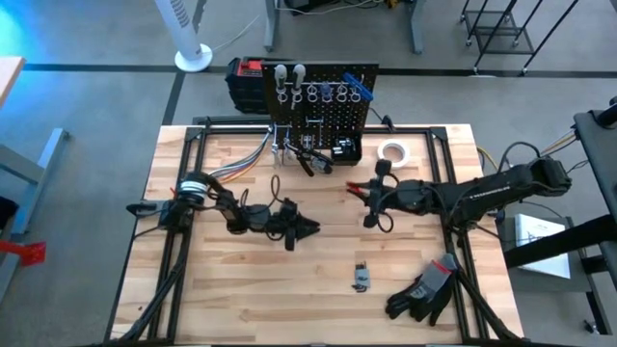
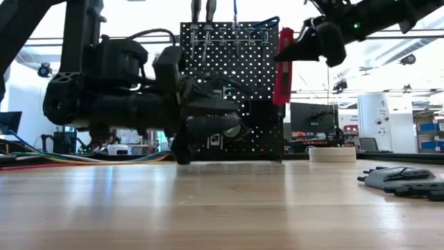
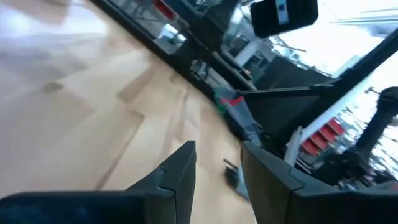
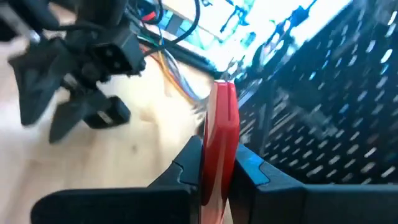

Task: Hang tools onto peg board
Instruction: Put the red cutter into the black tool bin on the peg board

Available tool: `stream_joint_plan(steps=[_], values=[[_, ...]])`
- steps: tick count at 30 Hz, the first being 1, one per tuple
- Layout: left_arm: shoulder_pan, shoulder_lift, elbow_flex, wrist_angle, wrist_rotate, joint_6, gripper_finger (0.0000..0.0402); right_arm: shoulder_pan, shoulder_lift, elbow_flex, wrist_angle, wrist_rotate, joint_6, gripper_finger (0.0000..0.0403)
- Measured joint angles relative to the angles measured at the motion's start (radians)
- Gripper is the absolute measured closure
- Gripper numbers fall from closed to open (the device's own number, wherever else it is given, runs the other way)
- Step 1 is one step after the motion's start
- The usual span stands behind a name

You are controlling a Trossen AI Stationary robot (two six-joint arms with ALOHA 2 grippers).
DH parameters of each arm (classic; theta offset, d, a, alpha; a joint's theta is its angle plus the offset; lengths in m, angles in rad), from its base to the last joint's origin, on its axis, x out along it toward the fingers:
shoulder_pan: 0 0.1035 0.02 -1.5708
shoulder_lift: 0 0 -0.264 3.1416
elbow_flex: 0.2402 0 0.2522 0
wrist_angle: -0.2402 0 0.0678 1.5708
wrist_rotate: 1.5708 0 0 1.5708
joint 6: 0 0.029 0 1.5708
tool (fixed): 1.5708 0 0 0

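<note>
The peg board [image 1: 323,101] stands upright at the table's far edge, with several tools [image 1: 318,93] hung along its top hooks. More tools [image 1: 310,157] lie at its foot. My right gripper [image 1: 364,191] is raised in front of the board's right part, shut on a red-handled tool [image 2: 282,69]. My left gripper [image 1: 307,228] is low over the table's middle, level and pointing right, open with nothing between its fingers [image 3: 180,168]. A small tool [image 1: 361,278] lies flat on the table nearer the front. My right gripper pinches the red handle [image 4: 221,134] between its two fingers, near the handle's upper end. The fingers come roughly level from the table's right and lie across the handle. The tool hangs upright below them [image 2: 281,94], clear of the table, in front of the peg board.
A white tape roll [image 1: 391,151] lies right of the board. Black gloves [image 1: 424,291] lie at the front right. A red-and-black box [image 1: 246,82] stands behind the board's left side. Coloured cables [image 1: 236,169] run across the far left of the table.
</note>
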Motion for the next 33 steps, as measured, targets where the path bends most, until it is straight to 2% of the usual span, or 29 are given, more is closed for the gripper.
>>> stream_joint_plan(steps=[6, 9, 13, 17, 22, 29, 33], values=[[-0.005, -0.059, -0.051, -0.001, -0.030, 0.022, 0.0285, -0.054, 0.011, 0.000, 0.165, 0.005, -0.326, 0.0374], [-0.013, -0.085, -0.069, -0.005, -0.119, 0.061, 0.0285, -0.119, 0.015, -0.001, 0.206, -0.051, -0.430, 0.0374], [-0.018, -0.117, -0.093, 0.000, -0.158, 0.102, 0.0285, -0.280, 0.032, -0.008, 0.214, -0.346, -0.420, 0.0374], [-0.018, -0.141, -0.117, 0.000, -0.168, 0.113, 0.0285, -0.407, 0.089, -0.021, 0.269, -0.432, -0.442, 0.0374], [-0.018, -0.157, -0.145, -0.003, -0.179, 0.113, 0.0285, -0.506, 0.216, -0.027, 0.421, -0.592, -0.461, 0.0374], [-0.018, -0.169, -0.158, -0.002, -0.203, 0.109, 0.0285, -0.541, 0.396, -0.013, 0.551, -0.618, -0.485, 0.0371], [-0.018, -0.169, -0.158, -0.002, -0.203, 0.105, 0.0285, -0.539, 0.431, -0.014, 0.563, -0.612, -0.432, 0.0305]])
